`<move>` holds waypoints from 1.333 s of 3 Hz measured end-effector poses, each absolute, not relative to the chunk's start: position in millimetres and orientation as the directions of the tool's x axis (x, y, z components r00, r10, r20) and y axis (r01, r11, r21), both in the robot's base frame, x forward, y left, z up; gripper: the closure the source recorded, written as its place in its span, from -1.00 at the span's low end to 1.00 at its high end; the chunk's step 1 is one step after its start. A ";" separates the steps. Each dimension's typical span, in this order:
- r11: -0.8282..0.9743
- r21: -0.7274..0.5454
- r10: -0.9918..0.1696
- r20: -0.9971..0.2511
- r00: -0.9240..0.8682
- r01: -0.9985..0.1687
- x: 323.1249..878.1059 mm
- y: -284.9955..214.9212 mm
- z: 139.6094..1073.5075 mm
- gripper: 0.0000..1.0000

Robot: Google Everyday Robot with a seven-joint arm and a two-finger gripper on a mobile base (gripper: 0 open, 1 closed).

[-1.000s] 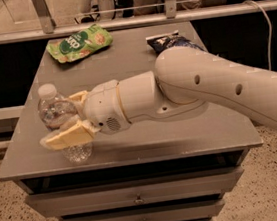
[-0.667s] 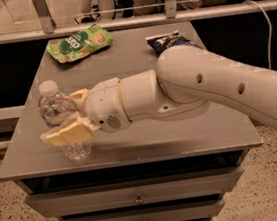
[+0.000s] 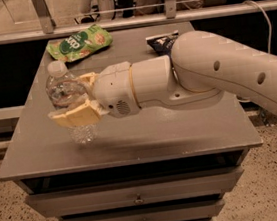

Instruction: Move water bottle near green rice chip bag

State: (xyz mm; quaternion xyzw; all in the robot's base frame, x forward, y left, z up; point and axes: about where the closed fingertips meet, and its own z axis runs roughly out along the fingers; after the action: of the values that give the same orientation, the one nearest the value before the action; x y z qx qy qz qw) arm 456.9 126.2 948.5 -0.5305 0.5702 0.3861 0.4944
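The water bottle (image 3: 64, 91) is clear with a white cap and leans to the left over the front left part of the grey table (image 3: 191, 131). My gripper (image 3: 75, 98) is shut on the water bottle's middle, with one tan finger (image 3: 75, 116) in front of it and the other behind. The bottle's base shows just below the front finger, close to the tabletop. The green rice chip bag (image 3: 78, 42) lies flat at the table's far left, beyond the bottle.
A dark blue snack bag (image 3: 162, 41) lies at the far right of the table, partly behind my white arm (image 3: 214, 73). A metal rail (image 3: 127, 22) runs behind the table, with people's legs beyond it. Drawers sit under the tabletop.
My gripper has carried the water bottle a little to the right and farther back, toward the green bag. The bags have not moved.
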 end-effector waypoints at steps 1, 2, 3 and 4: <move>0.139 -0.084 -0.223 -0.973 0.052 -0.987 456.9 126.2 948.5 1.00; 0.159 -0.104 -0.223 -0.972 0.067 -0.982 464.1 122.9 948.4 1.00; 0.201 -0.131 -0.222 -0.971 0.085 -0.971 497.9 103.1 945.5 1.00; 0.261 -0.161 -0.198 -0.974 0.110 -0.952 554.7 68.2 949.9 1.00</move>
State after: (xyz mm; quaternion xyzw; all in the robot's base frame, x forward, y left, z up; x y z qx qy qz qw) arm 554.7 68.2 949.9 -0.5022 0.5725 0.3422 0.5504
